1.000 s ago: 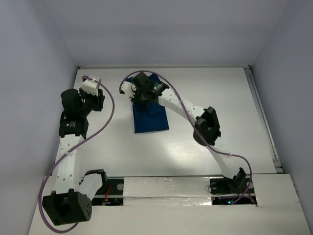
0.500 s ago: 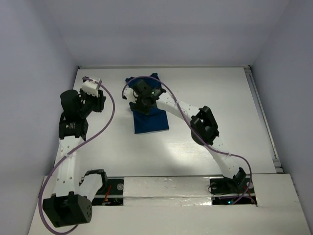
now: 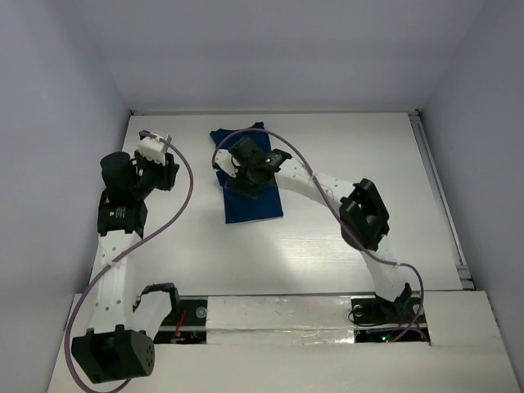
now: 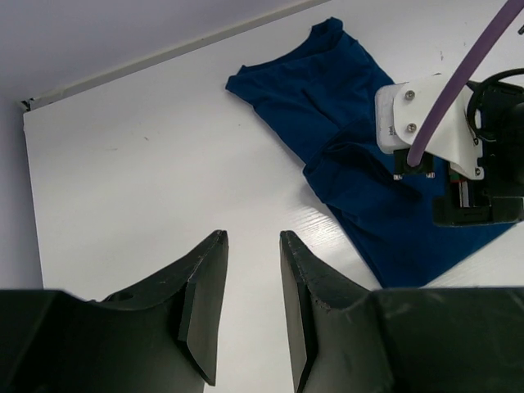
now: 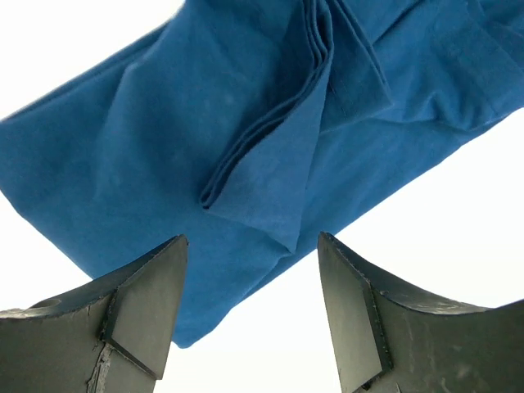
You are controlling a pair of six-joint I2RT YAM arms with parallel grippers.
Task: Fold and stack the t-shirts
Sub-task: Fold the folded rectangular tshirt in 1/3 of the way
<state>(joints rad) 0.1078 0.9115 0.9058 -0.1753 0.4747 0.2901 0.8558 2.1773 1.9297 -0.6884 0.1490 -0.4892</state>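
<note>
moved: right hand point(image 5: 251, 237) shifted from t-shirt point(image 3: 255, 206) far edge toward its middle; released
t-shirt: apparently folded, upper centre, on surface point(image 3: 352, 147)
left hand point(image 4: 253, 237): narrowly parted, empty, left side

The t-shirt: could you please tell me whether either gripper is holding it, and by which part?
Nothing is held. The right gripper hangs open above the folded t-shirt, no cloth between its jaws; the left gripper is empty over bare table.
</note>
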